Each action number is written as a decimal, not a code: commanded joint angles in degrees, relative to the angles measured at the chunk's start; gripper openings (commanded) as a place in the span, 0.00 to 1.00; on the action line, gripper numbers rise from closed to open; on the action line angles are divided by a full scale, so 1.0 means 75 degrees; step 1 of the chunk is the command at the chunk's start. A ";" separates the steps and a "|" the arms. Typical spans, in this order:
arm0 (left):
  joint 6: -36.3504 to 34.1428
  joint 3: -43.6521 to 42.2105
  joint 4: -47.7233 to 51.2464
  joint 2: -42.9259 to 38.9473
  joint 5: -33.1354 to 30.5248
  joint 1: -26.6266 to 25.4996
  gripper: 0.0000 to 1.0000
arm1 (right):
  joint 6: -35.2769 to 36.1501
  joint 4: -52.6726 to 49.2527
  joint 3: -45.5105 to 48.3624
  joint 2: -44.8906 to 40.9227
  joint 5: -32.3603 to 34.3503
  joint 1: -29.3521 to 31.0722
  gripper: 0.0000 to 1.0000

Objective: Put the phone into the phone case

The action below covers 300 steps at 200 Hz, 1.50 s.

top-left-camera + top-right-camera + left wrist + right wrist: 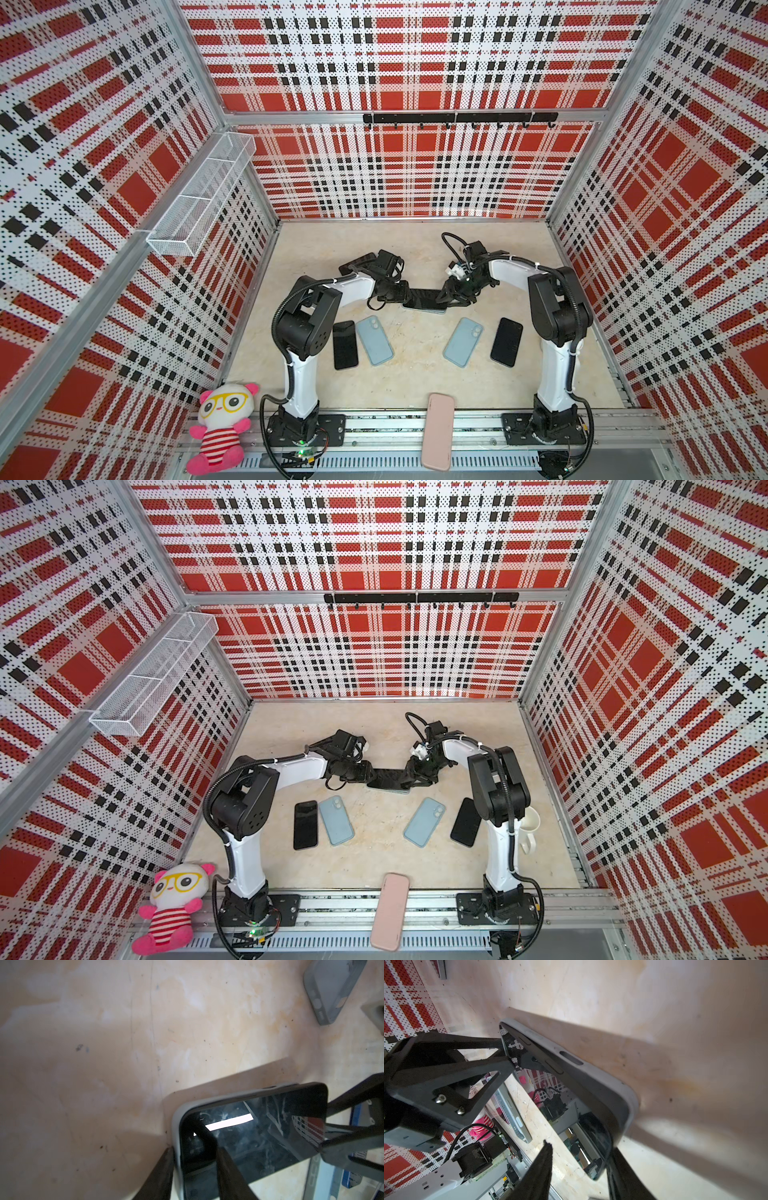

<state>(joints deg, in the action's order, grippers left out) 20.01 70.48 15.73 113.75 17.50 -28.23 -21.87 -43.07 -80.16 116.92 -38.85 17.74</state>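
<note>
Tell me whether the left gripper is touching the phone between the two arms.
Touching. The left wrist view shows one finger of the left gripper lying on the phone screen with no gap.

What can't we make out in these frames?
- Whether the phone is fully seated in its case: in both top views the left gripper and right gripper cover its ends, and each wrist view shows part of the case only.
- Mug: in a top view, mostly behind the right arm.
- Left gripper: clamping the case or only touching it, unclear in the left wrist view.
</note>
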 commanded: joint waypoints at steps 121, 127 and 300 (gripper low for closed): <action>-0.0285 0.0119 0.0430 0.0096 -0.0208 -0.0109 0.34 | -0.0414 0.0724 0.1070 -0.1140 0.1271 0.0142 0.24; -0.0327 0.0135 0.0466 0.0082 -0.0254 -0.0107 0.34 | -0.0450 0.0812 0.1118 -0.1164 0.1277 0.0142 0.24; -0.0149 0.0038 0.0187 0.0109 0.0312 -0.0117 0.32 | -0.0985 0.1513 0.1567 -0.0814 0.1278 0.0851 0.12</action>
<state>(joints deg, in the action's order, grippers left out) 18.41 70.76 16.47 113.75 16.95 -28.42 -28.18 -33.10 -68.45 109.54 -29.36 21.47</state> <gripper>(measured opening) 0.326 0.127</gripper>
